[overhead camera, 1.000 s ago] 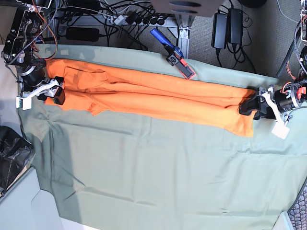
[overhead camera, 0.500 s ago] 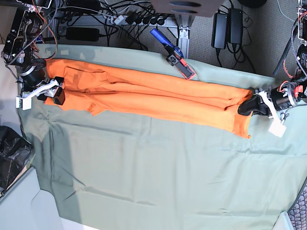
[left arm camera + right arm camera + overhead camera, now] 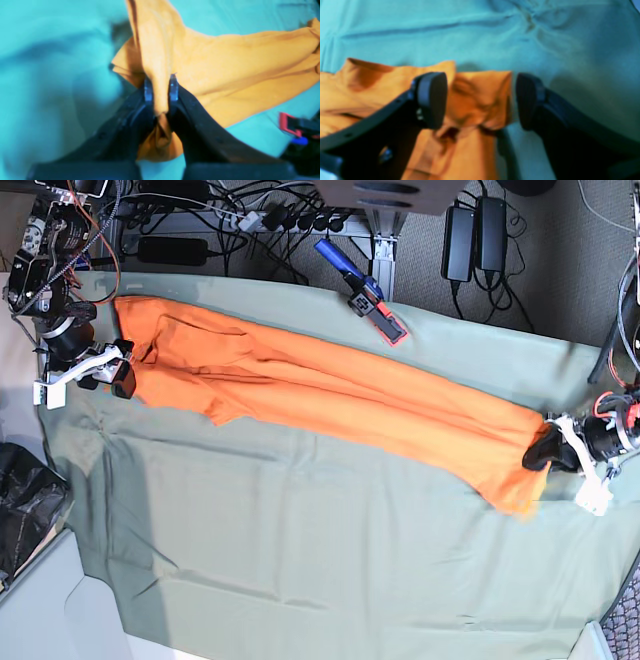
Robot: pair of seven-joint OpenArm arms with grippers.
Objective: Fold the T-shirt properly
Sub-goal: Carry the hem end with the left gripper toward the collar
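Note:
The orange T-shirt (image 3: 320,395) lies as a long, narrow band on the grey-green cloth (image 3: 300,560), running from the back left to the right edge. My left gripper (image 3: 546,453) is at the shirt's right end. In the left wrist view it (image 3: 160,87) is shut on a bunched fold of the shirt (image 3: 225,75). My right gripper (image 3: 118,368) is at the shirt's left end. In the right wrist view it (image 3: 480,100) is open, with the shirt's edge (image 3: 475,100) lying between its fingers (image 3: 432,100).
A blue and red clamp (image 3: 362,293) lies at the cloth's back edge and shows in the left wrist view (image 3: 291,122). Power bricks and cables (image 3: 470,230) lie behind the table. A black bag (image 3: 25,505) sits off the left edge.
My left gripper has moved right and toward the front with the shirt's end in it, pulling the whole shirt along and leaving it more slanted. The right gripper has stayed in place.

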